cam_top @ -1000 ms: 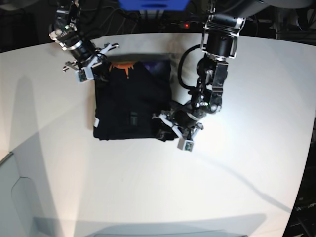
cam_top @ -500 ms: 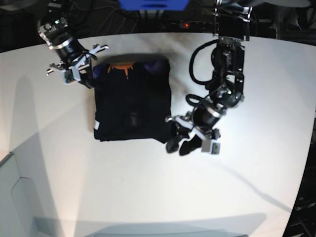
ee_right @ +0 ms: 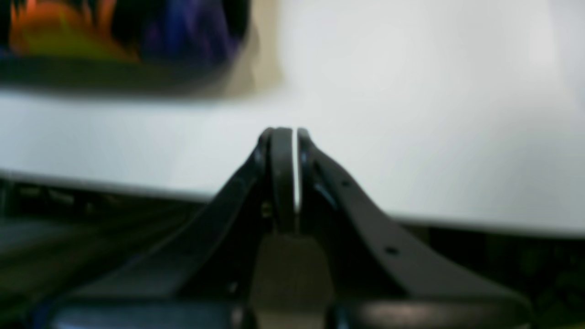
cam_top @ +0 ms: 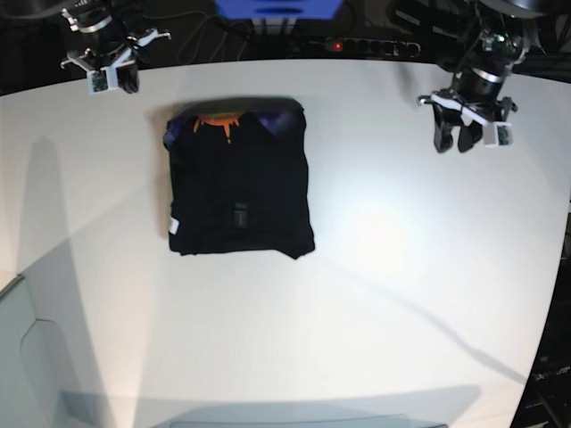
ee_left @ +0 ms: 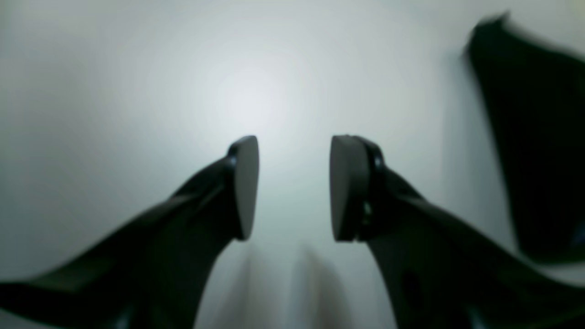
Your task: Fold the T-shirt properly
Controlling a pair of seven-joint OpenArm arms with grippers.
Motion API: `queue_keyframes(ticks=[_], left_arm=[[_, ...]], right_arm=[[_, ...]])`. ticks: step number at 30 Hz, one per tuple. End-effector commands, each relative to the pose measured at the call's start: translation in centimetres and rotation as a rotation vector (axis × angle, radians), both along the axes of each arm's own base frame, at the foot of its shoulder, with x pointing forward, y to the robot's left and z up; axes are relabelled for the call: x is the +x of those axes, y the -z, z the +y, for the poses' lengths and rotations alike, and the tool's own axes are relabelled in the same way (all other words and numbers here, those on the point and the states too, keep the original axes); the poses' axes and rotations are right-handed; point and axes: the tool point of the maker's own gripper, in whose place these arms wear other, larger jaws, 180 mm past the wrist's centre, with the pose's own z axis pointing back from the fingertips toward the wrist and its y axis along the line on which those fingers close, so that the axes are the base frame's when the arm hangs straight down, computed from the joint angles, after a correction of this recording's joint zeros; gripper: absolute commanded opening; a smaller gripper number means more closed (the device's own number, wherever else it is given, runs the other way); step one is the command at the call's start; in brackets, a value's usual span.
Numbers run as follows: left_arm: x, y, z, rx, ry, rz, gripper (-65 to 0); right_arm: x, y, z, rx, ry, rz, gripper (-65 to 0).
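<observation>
the t-shirt was noted lying as a compact, roughly square black bundle on the white surface, toward the far left of centre in the base view, with the orange and purple neck print at its far edge and a small white tag at its left edge. a second earlier both arms had been at the bundle, the left at its near right corner and the right at its far left corner; both had since been drawn well clear. the left end effector was seen near the far right edge of the surface, its jaws parted with only bare surface between the pads, nothing gripped. the right end effector was seen at the far left edge, pads pressed almost together on nothing, a thin sliver of light between them. the fold was judged finished, or very nearly, and the cloth appeared undisturbed by the release.
</observation>
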Motion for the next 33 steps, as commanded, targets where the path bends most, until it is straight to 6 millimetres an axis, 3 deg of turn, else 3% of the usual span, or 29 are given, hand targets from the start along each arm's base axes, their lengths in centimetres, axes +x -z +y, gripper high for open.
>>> queue_keyframes(ticks=[1,4,6,9,12,15,16,20,26,30,33], left_arm=[[-1.1,-0.4,0.1,0.0,0.006,0.004,-40.4],[-6.4,1.6,0.9,0.022,-0.009,0.154,-43.3],[-10.0,2.9,1.0,0.018,-0.022,0.255,-50.7],[-14.2,4.1,0.8,-0.002,-0.062,0.364,-64.4],[-18.8,6.9,1.0,-0.01,-0.128,0.497,-64.3],[-24.2,10.8,0.8,0.027,-0.148,0.648,-65.0],[-25.2,11.9,0.7,0.04,-0.149,0.664,-65.0],[-27.7,16.6,-0.7,0.054,-0.113,0.683,-65.0],[-28.6,25.2,-2.3,0.009,-0.115,0.816,-65.0],[-27.7,28.3,-2.6,-0.028,-0.136,0.85,-65.0],[-26.8,29.6,-3.1,-0.051,-0.172,0.819,-65.0]], right_arm=[[-0.5,-0.7,-0.2,0.0,-0.001,-0.013,-65.0],[-3.8,0.4,-0.8,-0.022,-0.002,0.108,-65.0],[-5.9,1.3,-1.8,-0.057,-0.031,0.213,-65.0],[-7.6,1.9,-3.0,-0.097,-0.06,0.314,-65.0],[-9.1,3.2,-3.6,-0.098,-0.059,0.388,-65.0],[-11.2,5.8,-3.2,-0.044,-0.05,0.467,-65.0],[-11.8,6.7,-3.4,-0.033,-0.056,0.494,-65.0],[-13.2,11.0,-3.1,0.055,-0.028,0.561,-65.0],[-13.7,16.2,-0.8,0.208,-0.006,0.513,-65.0],[-15.3,19.0,1.3,0.269,-0.061,0.538,-65.0],[-15.9,21.5,-0.4,0.164,0.011,0.538,-65.0]])
